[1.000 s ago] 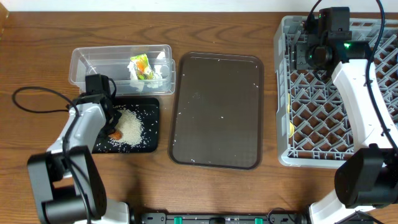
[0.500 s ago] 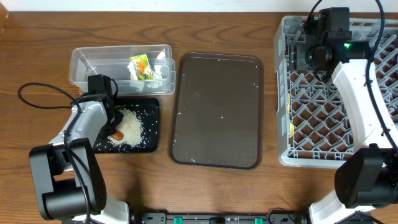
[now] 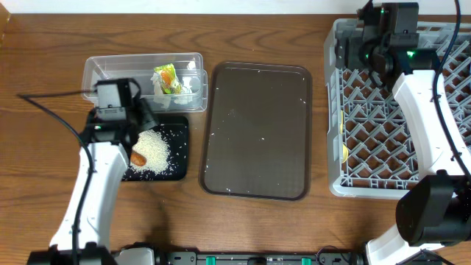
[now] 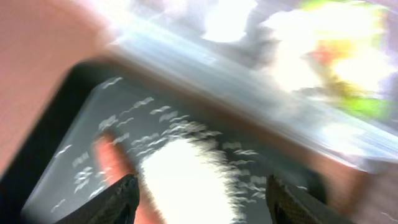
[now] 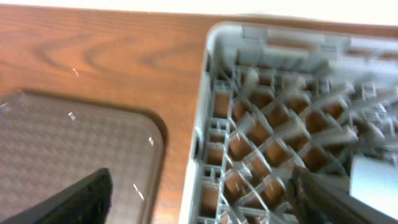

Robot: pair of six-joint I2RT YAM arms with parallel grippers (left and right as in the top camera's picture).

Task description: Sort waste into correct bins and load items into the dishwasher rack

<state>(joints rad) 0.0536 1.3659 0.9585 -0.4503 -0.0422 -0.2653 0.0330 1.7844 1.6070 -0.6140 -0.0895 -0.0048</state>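
The left arm reaches up from the near edge of the table (image 3: 44,44), elbow low, wrist tipped down; the left gripper (image 3: 143,120) hangs over the far edge of the black tray (image 3: 180,126), its fingers spread with nothing between them, as the blurred wrist view also shows (image 4: 205,205). The right arm stretches along the rack (image 3: 368,140) to its far left corner; the right gripper (image 3: 347,51) points left across the rack's wall, fingers set wide and holding nothing (image 5: 196,205).

The carrot piece (image 3: 137,157) lies flat on the black tray against the left side of the rice (image 3: 152,151) heap, its long axis slanting to the tray's edges; the wrist view is too smeared to fix it more closely. The wrapper (image 3: 168,77) and tissues (image 3: 188,88) sit in the right end of the clear tub (image 3: 96,73), whose long side runs left to right just beyond the tray, the two nearly touching.

The brown serving tray (image 3: 257,132) lies lengthwise between tray and rack, holding only stray grains; bare wood opens to the left.
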